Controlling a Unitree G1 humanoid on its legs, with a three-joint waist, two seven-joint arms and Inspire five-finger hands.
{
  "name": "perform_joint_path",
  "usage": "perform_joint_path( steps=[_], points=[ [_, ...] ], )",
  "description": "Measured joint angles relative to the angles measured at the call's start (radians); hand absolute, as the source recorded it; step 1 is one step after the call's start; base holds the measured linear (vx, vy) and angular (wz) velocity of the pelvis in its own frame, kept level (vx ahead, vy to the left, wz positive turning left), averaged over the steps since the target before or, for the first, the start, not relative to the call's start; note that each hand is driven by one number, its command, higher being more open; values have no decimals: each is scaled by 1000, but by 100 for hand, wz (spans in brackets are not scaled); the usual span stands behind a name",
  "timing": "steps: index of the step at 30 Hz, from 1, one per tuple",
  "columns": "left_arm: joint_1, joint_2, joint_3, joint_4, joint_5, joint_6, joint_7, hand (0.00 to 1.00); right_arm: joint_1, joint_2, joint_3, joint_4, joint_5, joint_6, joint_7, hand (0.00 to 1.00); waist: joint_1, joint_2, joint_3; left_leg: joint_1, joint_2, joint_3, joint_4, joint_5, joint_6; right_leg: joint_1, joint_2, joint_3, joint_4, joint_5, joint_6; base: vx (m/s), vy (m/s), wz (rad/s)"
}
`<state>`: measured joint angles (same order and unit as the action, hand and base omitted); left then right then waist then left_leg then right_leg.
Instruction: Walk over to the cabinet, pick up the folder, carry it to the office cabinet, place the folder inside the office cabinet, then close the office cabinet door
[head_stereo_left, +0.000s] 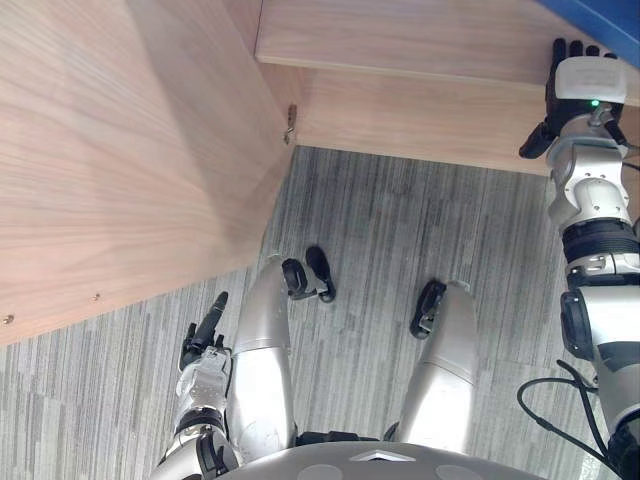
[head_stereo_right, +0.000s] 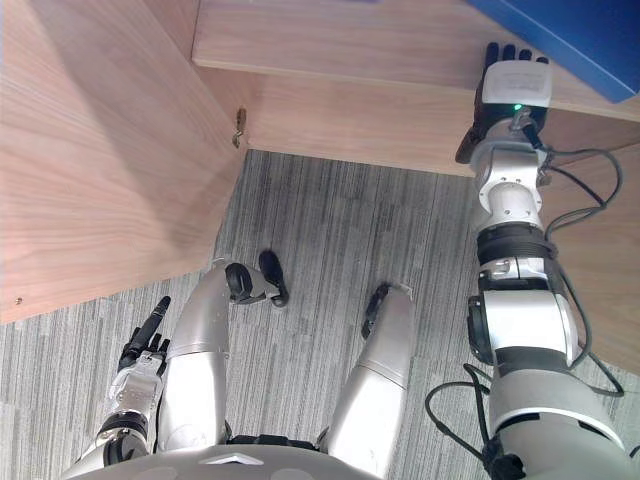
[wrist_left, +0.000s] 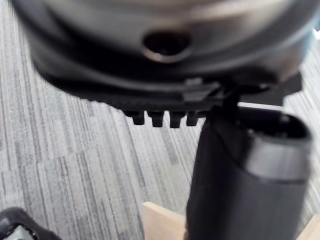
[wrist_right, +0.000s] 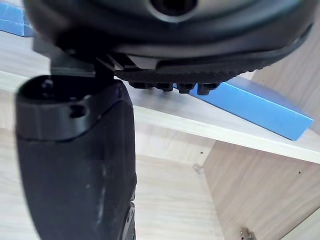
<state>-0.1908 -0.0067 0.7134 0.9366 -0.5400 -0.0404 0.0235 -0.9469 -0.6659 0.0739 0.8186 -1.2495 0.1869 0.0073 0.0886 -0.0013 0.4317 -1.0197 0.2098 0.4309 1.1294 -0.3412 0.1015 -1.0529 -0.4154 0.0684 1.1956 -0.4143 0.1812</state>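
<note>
You see the right robot hand (head_stereo_right: 512, 78), fingers spread straight, at the shelf (head_stereo_right: 330, 40) beside the blue folder (head_stereo_right: 575, 30); the left robot hand (head_stereo_left: 205, 330) hangs low, fingers straight.

Cabinet door (head_stereo_left: 120, 150): pale wood-grain board, smooth, matt.
Shelf (head_stereo_left: 400, 35): same wood-grain board, matt.
Folder (head_stereo_right: 570, 35): smooth blue cover.
Carpet (head_stereo_left: 400, 230): grey striped textile, rough.
Hinge (head_stereo_left: 290, 125): metal.
</note>
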Motion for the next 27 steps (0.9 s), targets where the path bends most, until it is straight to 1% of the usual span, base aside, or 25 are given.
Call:
perform_joint_path(
  steps=[4, 7, 8, 13, 14, 17, 21, 24, 27],
  points=[
    [2, 1, -1, 6, 3, 0, 1, 100, 34, 18, 42, -16, 0, -7, 11, 100, 6, -8, -5, 48, 15, 5, -30, 3, -6, 43, 16, -13, -31, 11, -5, -5, -35, -16],
    [0, 2, -4, 8, 6, 1, 1, 100, 45, 52, 57, -16, 1, -12, 13, 100, -4, -26, -29, 55, 25, 7, -34, 2, -10, 45, 24, -16, -36, 12, -4, 19, -20, -11],
    [-2, 2, -10, 8, 2, 1, 0, 100, 52, 64, 57, -16, 1, -13, 13, 100, -4, -30, -36, 59, 30, 4, -34, 4, -5, 52, 32, -21, -41, 15, 1, 32, -12, -13],
    [-2, 1, -28, 15, 0, 0, 6, 100, 99, 121, 84, -11, 45, 7, 17, 100, -8, -34, -56, 116, 36, 2, -64, 3, -10, 121, 37, -46, -84, 18, 0, 29, 7, -6],
    [6, 0, -46, 16, -1, -1, 13, 100, 127, 143, 99, -9, 46, 8, 24, 100, -10, -35, -69, 146, 36, 3, -87, 5, -14, 157, 39, -58, -111, 22, -4, 27, 23, -7],
    [31, 4, -87, 16, 0, -3, 22, 100, 174, 185, 136, -5, 49, 7, 36, 100, -10, -39, -100, 199, 37, 8, -141, 17, -26, 214, 52, -76, -177, 41, -11, 54, 31, -14],
    [70, 4, -158, 17, 0, -11, 34, 100, 284, 263, 201, 17, 85, -11, 57, 100, -11, -40, -135, 323, 25, 15, -252, 50, -46, 350, 54, -122, -294, 74, -17, 69, 17, -7],
    [80, 6, -217, 19, 7, -24, 42, 100, 351, 330, 268, 34, 86, -24, 58, 100, -14, -39, -141, 400, 23, 16, -346, 86, -63, 441, 74, -160, -396, 111, -26, 58, -15, -6],
    [79, 16, -266, 32, 42, -27, 49, 100, 396, 362, 328, 22, 77, -30, 59, 100, -17, -40, -144, 457, 22, 15, -413, 114, -73, 512, 91, -188, -474, 141, -32, 42, -29, -5]
  ],
)
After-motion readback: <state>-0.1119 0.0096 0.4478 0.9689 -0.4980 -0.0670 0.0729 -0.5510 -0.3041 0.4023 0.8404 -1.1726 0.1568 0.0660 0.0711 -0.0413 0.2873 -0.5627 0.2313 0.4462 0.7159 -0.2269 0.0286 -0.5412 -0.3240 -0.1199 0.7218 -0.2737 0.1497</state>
